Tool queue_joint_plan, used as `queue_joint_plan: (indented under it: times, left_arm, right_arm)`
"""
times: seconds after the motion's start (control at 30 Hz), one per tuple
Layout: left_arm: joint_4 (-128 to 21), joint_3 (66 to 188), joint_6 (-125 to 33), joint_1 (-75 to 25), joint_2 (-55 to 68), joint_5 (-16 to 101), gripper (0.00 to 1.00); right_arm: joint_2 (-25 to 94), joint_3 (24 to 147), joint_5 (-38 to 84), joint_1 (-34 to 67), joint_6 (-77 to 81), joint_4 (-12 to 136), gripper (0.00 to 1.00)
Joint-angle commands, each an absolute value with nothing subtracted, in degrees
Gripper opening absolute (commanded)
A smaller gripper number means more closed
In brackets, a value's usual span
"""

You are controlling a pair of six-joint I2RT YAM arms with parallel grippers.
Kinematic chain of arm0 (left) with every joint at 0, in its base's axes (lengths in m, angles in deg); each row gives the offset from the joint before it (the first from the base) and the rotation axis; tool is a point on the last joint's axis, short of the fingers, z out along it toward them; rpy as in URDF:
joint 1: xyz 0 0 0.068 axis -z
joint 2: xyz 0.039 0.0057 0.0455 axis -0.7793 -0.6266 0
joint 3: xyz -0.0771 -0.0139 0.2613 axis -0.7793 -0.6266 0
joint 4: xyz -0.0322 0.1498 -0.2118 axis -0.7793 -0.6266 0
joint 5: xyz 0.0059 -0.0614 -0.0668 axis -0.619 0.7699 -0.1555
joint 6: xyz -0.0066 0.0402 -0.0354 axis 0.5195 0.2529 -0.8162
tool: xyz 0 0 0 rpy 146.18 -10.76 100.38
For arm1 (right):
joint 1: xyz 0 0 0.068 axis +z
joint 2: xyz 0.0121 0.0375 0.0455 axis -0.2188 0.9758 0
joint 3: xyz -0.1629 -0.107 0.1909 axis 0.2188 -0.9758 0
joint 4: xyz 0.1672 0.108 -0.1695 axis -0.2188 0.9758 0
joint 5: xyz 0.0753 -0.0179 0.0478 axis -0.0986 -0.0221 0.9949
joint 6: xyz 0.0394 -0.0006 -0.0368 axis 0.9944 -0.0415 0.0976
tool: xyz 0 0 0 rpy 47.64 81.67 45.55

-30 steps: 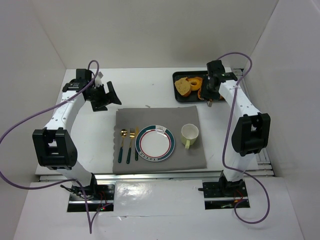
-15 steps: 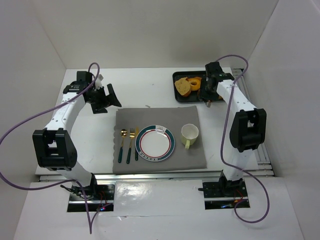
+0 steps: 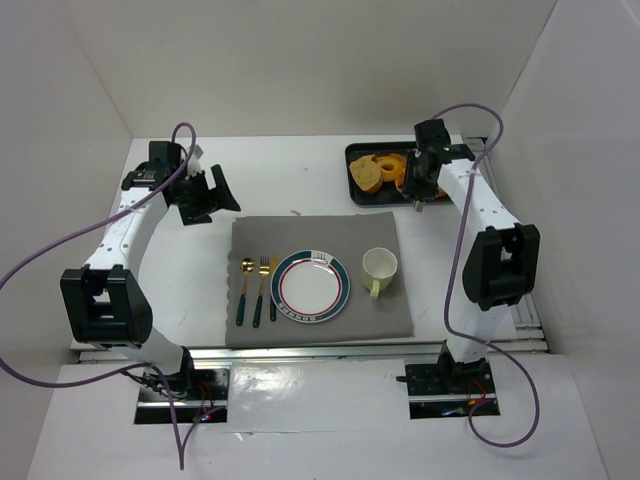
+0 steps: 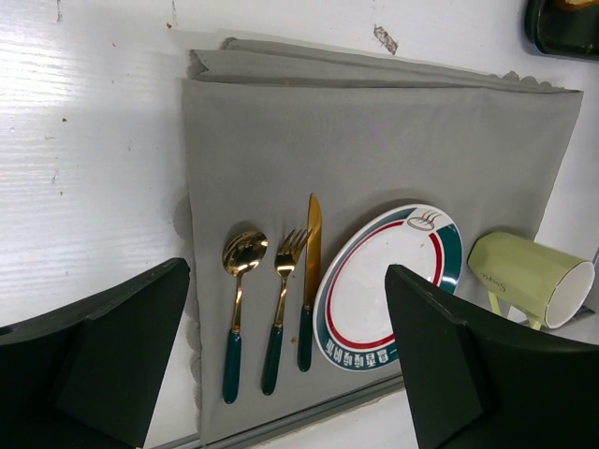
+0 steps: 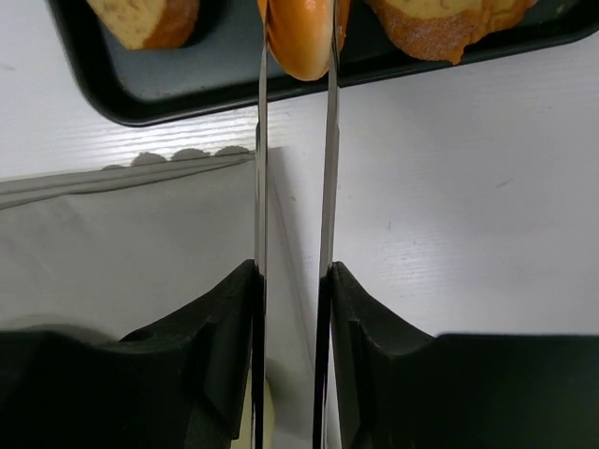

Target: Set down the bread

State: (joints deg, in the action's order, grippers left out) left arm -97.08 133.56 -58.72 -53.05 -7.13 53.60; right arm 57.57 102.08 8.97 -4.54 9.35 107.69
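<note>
**Bread: one piece gripped, more in tray**

Glossy orange-brown bun (image 5: 299, 37) is pinched edge-on in the right claw (image 5: 296, 65), over the near rim of the black tray (image 5: 168, 94). Tan slice (image 5: 140, 19) and crusty chunk (image 5: 449, 23) lie flat inside the tray.

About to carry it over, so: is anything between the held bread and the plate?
Nothing visible does. The bread piece hangs clamped above the tray edge. The plate is bare. The mug stands to the plate's right, probably off the direct route.
</note>
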Motion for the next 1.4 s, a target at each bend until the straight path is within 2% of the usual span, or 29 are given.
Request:
queue_joint_plan:
  times: [0.0,0.1,0.37,0.6,0.73,0.87,0.9,1.2,1.23,1.37]
  left_arm:
    - [-95.93,134.08,-58.99,-53.40,-4.91,53.18,0.99]
    - [-95.93,134.78,-58.99,-53.40,-4.30,52.57,0.99]
    - [-96.45,136.45,-60.04,-53.40,-3.15,49.93,0.99]
    - [-96.45,135.31,-60.05,-53.40,-0.79,49.40,0.99]
    - [-96.45,133.38,-60.05,-53.40,-0.26,49.40,0.99]
    - [-96.45,133.38,-60.05,-53.40,-0.25,49.40,0.99]
    - [-96.45,133.38,-60.05,-53.40,-0.25,49.40,0.99]
    - [-95.93,132.85,-60.05,-53.40,-0.87,50.02,0.99]
    - [-95.93,132.85,-60.05,-53.40,-0.87,50.02,0.99]
    - [-95.93,132.33,-59.52,-53.40,-0.87,49.49,0.99]
  right_arm:
    - [48.89,106.97,9.85,-2.89,8.77,108.62,0.39]
    - [45.03,107.50,13.53,1.24,7.46,111.78,0.39]
    - [36.58,96.53,23.65,22.83,4.82,115.12,0.39]
    - [34.82,87.65,25.85,32.00,6.04,117.06,0.39]
    - [34.82,84.91,25.33,34.02,6.58,116.45,0.40]
    - [35.96,86.39,24.80,34.65,6.58,117.14,0.57]
    - [35.96,86.93,24.01,34.65,6.05,117.15,0.66]
    - [35.79,96.06,18.12,32.63,5.52,118.65,0.65]
    - [35.18,96.86,13.85,31.93,7.26,117.60,0.65]
    - [36.40,99.15,5.99,21.77,11.15,111.28,0.65]
